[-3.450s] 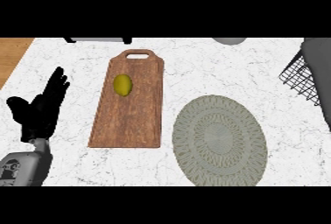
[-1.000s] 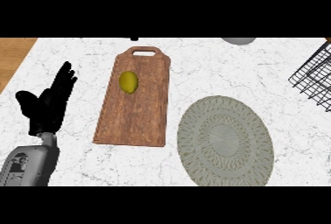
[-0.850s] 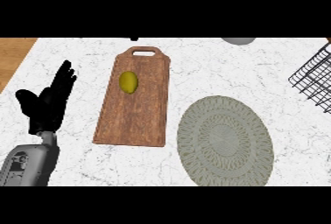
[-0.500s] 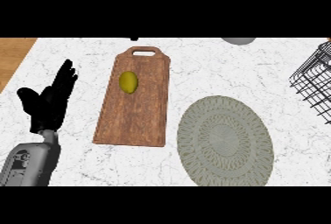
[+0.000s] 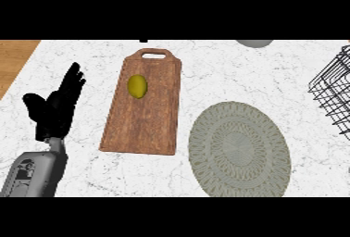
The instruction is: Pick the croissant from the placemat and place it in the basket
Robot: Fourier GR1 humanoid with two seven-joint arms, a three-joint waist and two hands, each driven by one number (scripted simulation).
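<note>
The round grey woven placemat (image 5: 238, 148) lies right of centre with nothing on it; no croissant shows anywhere. A black wire basket (image 5: 333, 95) is cut off by the right edge. A small yellow-green oval fruit (image 5: 137, 86) lies on the upper part of a wooden cutting board (image 5: 145, 125). My left hand (image 5: 53, 109) is open at the left, fingers pointing up, beside the board and not touching it. My right hand is out of view.
A grey rounded object (image 5: 255, 43) peeks in at the top edge. The white marble counter (image 5: 205, 69) ends at the upper left, where a wooden surface (image 5: 14, 58) begins.
A grey shape beside the basket at the right edge has gone from view. The basket's wires sit a little lower and further right. The left hand has hardly moved.
</note>
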